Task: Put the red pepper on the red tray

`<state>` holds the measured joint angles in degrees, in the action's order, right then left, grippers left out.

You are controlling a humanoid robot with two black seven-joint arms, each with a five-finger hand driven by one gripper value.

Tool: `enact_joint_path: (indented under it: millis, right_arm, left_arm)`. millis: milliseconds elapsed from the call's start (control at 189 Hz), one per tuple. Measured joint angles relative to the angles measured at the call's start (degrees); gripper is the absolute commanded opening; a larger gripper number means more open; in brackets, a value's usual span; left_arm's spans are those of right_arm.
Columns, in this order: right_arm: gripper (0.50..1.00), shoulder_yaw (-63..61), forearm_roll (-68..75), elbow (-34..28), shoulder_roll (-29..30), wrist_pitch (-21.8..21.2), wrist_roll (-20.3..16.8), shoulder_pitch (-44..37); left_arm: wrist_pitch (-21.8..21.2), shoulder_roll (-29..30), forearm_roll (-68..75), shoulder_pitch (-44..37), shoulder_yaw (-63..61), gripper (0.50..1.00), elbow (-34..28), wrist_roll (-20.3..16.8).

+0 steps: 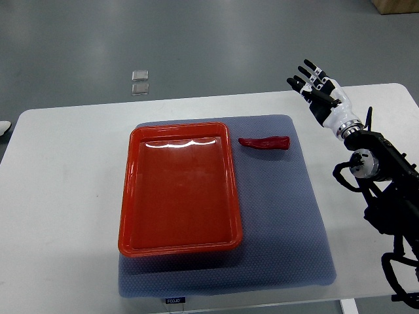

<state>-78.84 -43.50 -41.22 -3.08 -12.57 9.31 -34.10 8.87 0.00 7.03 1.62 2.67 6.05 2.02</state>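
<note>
— Grey floor behind, white bench (59, 196) with a dimpled grey mat (288, 222). What's on it?

— Glossy red tray (131, 196), rectangular, rounded corners. The red pepper (264, 142) lies on the mat just beside its far right corner: slim, smooth, tapering.

— And the right hand (319, 91)?

— Raised over the bench's far right edge, fingers spread, holding nothing.

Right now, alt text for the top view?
A red pepper lies on a grey mat just right of an empty red tray, not touching it. The robot's right hand, fingers spread, hovers up right of the pepper over the white table.
</note>
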Motion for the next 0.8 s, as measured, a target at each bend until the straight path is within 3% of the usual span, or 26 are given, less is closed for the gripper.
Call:
enact_joint_path:
  millis: [801]
  right_arm:
    - [0.926, 1.5, -0.3, -0.2, -0.5, 0.0, 0.1, 0.3]
  left_arm:
    - [0.0, 0.0, 0.0, -0.1, 0.0, 1.0, -0.3, 0.0]
